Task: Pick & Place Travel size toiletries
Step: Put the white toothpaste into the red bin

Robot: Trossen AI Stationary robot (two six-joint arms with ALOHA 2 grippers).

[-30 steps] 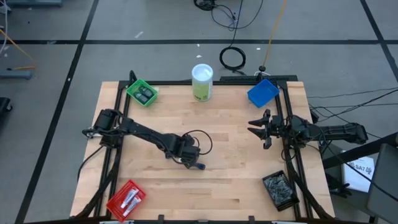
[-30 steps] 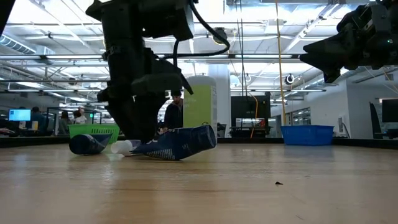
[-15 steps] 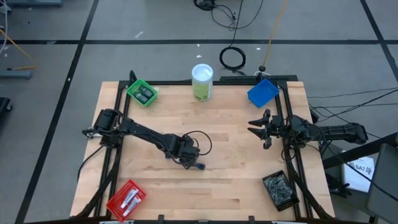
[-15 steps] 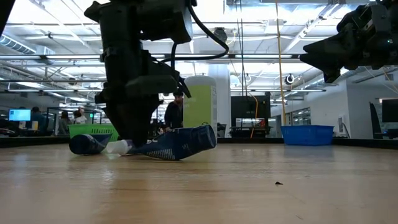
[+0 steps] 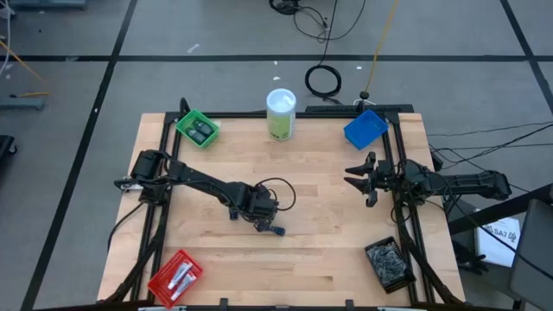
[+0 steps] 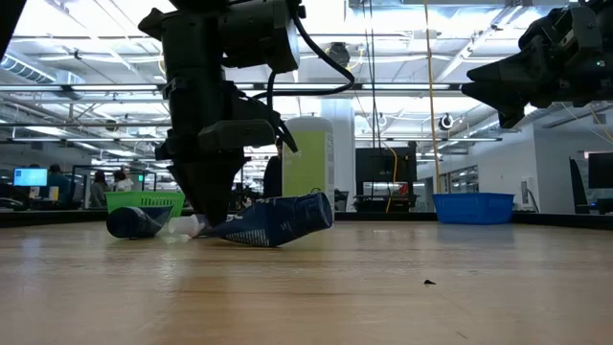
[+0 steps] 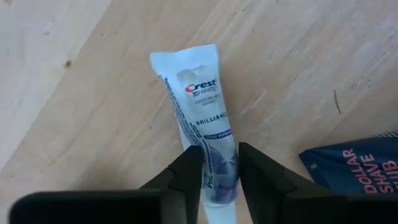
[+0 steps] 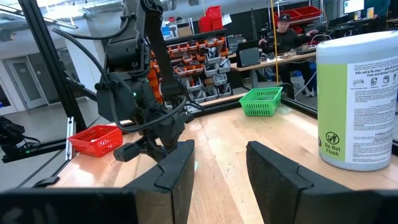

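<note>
Step in hand: the grasp. Left pincer [image 5: 264,218] is down on the pale wooden desk [image 5: 328,259] near centre, a bit toward 7 o'clock, its fingers [image 7: 186,180] straddling the cap end of a blue-and-white toothpaste tube [image 7: 198,118] that lies flat. Jaws are narrow and look abt touching the tube's sides, but the tube isn't lifted yet, so I read it as closing in, not a sure pinch. A dark blue soft shave tube [image 6: 278,220] lies just beside, at 3 o'clock of the tube in the wrist view; a small dark oblong bottle [image 6: 134,222] sits nearby too.

Right pincer [image 5: 363,180] waits at the 3 o'clock edge of the desk, jaws spread, holding nothing.

Next, imo: finish the squeeze, lift straight up w/o dragging the shave tube, then carry to a bin. The red plastic bin [image 5: 175,276] at 7 o'clock already holds similar tubes, so likely there. The green bin [image 5: 198,128] at 11 holds dark items.
</note>
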